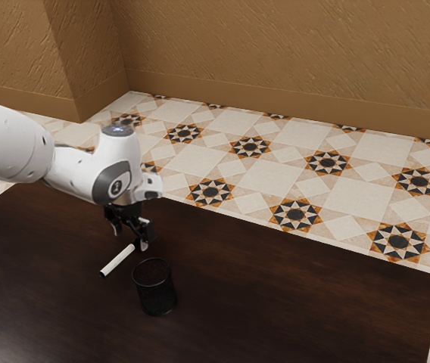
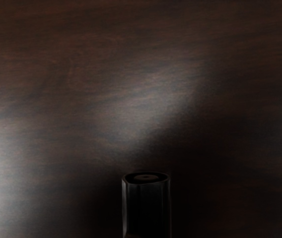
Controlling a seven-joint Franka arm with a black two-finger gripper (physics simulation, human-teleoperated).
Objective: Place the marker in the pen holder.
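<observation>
dark brown wood for the table (image 1: pixel 298 295), with the white arm (image 1: pixel 82 170) reaching over it from the exterior view's left. next down in size, the black pen holder (image 1: pixel 156 291) stood upright just beside the marker, mouth up. the marker (image 1: pixel 116 261) looked to be lying on the wood outside the holder, white body with black ends, 1 end right by the gripper (image 1: pixel 129 237). the wrist view had that black end (image 2: pixel 146 208) large, close under the hand.

imo the step in hand was the grasp. the way to do it well was to get the marker midway between the 2 fingers (image 1: pixel 144 243), square across the barrel, and a bit further in from the tip, since a pinch on the very end could've let it swivel or droop. then close gently, lift clear of the rim and turn it end-down before going over the holder.

as for the pincer, its fingers were well apart, way wider than the barrel, and not clamped on anything. the marker's end sat near 1 fingertip, but i couldn't tell if they touched.
</observation>
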